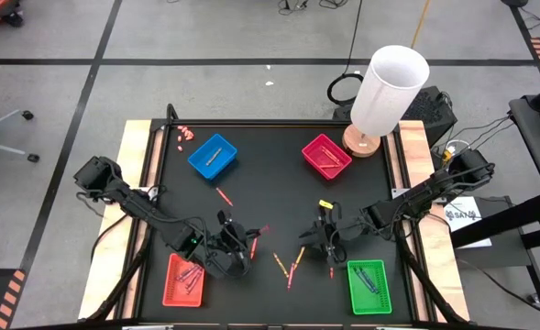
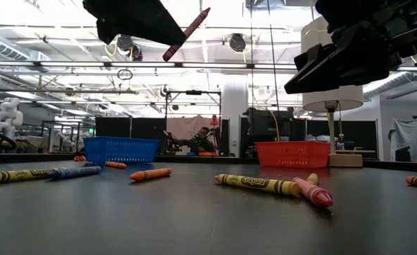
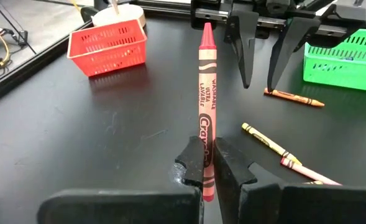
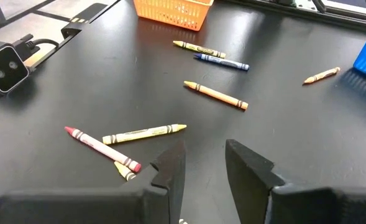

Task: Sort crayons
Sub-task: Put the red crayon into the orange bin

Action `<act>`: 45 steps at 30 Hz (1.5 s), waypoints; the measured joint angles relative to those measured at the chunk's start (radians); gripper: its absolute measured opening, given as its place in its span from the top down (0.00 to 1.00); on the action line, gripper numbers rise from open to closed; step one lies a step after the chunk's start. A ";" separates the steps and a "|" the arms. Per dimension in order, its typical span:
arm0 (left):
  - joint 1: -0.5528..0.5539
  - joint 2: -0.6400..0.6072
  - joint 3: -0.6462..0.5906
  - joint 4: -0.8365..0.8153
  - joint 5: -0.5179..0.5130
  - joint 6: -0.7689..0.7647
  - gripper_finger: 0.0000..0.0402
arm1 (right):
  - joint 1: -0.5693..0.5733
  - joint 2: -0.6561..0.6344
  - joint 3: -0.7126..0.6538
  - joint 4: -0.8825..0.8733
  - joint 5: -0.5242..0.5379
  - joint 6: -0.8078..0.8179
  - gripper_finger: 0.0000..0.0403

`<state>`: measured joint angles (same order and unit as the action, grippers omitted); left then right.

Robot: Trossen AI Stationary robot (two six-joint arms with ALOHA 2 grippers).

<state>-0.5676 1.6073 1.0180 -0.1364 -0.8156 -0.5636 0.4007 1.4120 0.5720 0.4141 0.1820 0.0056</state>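
My left gripper (image 3: 209, 149) hangs above the table's near left part, shut on a red crayon (image 3: 206, 93), which also shows high in the low view (image 2: 187, 34). My right gripper (image 4: 204, 165) hangs open over the near right part with nothing between its fingers; the left wrist view shows it too (image 3: 263, 56). Loose crayons lie flat on the black table: a yellow one (image 4: 144, 132), a pink-red one (image 4: 102, 144), an orange one (image 4: 215, 93), a blue one (image 4: 221, 61). One more (image 1: 223, 195) lies near the blue tray. My left gripper pinches the red crayon between its two fingers near the flat end (image 3: 207, 173). The crayon runs on along the fingers' line and sticks out far past them, its pointed tip (image 3: 206, 30) leading. It is lifted clear of the table and tilted, tip upward.
Four trays stand on the table: blue (image 1: 213, 156) far left, magenta (image 1: 326, 156) far right, red (image 1: 184, 280) near left, green (image 1: 370, 286) near right. A white lamp (image 1: 389, 92) stands at the far right corner. Tiny pink bits (image 1: 185, 136) lie at the far left.
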 joint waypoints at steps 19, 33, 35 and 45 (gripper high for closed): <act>-0.056 -0.125 0.001 -0.092 0.135 0.018 0.96 | -0.002 0.000 0.000 0.026 0.004 -0.078 0.75; -0.246 -0.272 0.001 -0.355 0.288 -0.447 0.96 | -0.019 0.000 0.000 0.031 0.004 -0.099 0.75; -0.262 -0.272 0.001 -0.355 0.288 -0.452 0.96 | -0.023 0.000 0.000 0.031 0.004 -0.097 0.75; -0.312 -0.272 0.001 -0.409 0.354 -0.678 0.96 | -0.024 0.000 0.000 0.031 0.004 -0.086 0.75</act>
<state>-0.8792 1.3357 1.0191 -0.5453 -0.4611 -1.2415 0.3763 1.4124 0.5720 0.4450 0.1860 -0.0809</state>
